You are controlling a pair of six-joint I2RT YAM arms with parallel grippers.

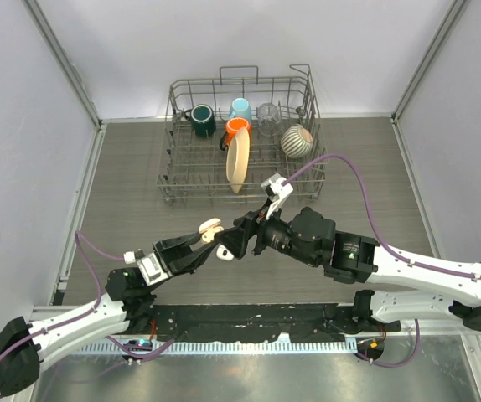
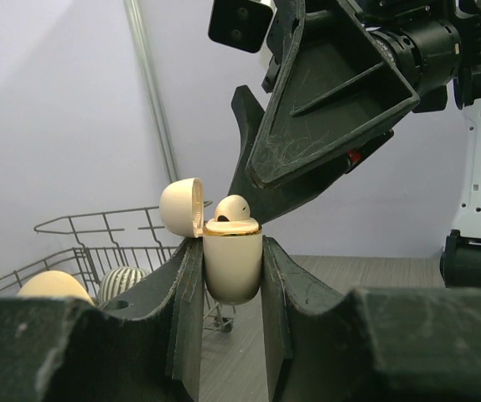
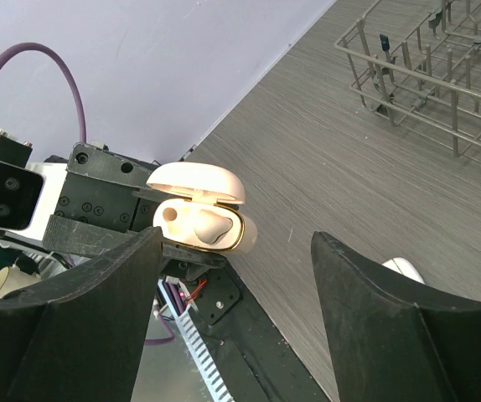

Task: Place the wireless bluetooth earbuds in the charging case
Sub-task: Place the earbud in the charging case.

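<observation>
The bud (image 2: 233, 208) sits in the mouth of the case (image 2: 233, 280), at the centre of the left wrist view. Its rounded back is proud of the gold rim, so it looks placed but not yet pressed home. The lid (image 2: 182, 209) stands open just left of it. In the right wrist view the socket (image 3: 172, 216) beside the bud shows empty, so at least one more bud is due.

The left pincer (image 2: 232, 249) is clenched on the case body and holds it upright, apparently clear of the worktop (image 1: 123, 184), at centre-left of the overhead view. The right pincer (image 3: 236, 251) is released, jaws wide with nothing between them, and one finger is just behind the bud.

To finish this step well, a light push straight down along the socket's line should seat the bud while the left grip holds firm. The finger should keep off the lid, since a knock there could swing it shut or twist the case in the grip.

There is bare worktop toward the right of the right wrist view, and the rack (image 1: 192, 186) at upper right is well apart. A small white piece (image 3: 401, 268) lies at lower right. It may be another bud, but too little of it shows to tell.
</observation>
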